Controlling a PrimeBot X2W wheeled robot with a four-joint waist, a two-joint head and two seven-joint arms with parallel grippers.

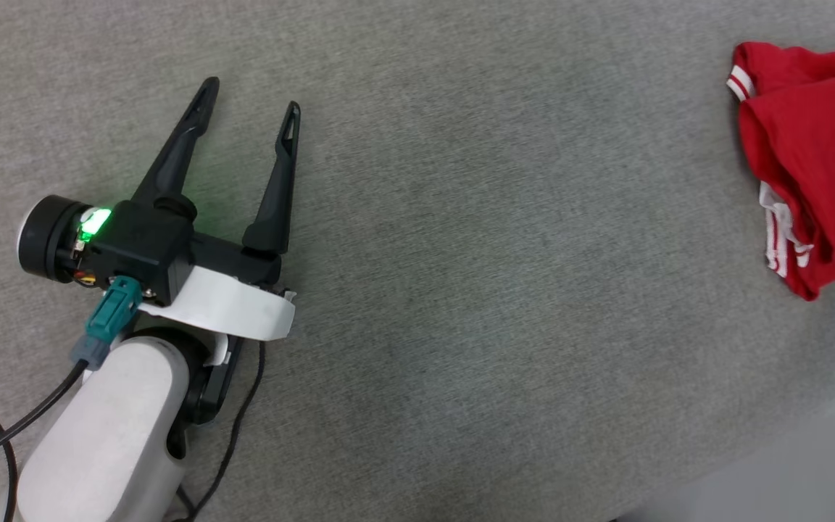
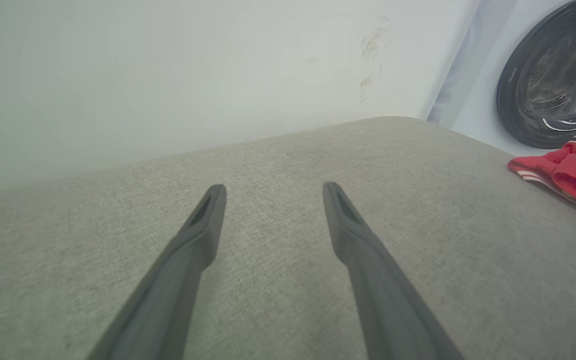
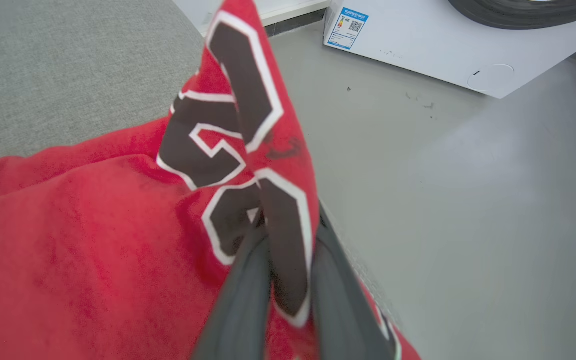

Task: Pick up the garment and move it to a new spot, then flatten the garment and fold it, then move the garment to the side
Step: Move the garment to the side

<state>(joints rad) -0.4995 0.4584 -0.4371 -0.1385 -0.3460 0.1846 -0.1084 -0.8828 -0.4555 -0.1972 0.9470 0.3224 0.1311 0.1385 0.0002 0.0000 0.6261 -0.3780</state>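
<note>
- The right gripper (image 3: 290, 240) was pinching a raised fold of the garment (image 3: 93, 240) through its black, white-edged print. This was judged a lifting grip for carrying it to a new spot.
- The left gripper (image 1: 251, 98) was spread wide and empty over the bare bench (image 1: 461, 290), well apart from the garment. It appeared to be kept clear, in reserve for flattening.
- The garment lay bunched at the bench's edge on the robot's right, above the floor (image 3: 468, 200) and near a washing machine (image 3: 443, 50). Flattening and folding were not yet done.
</note>
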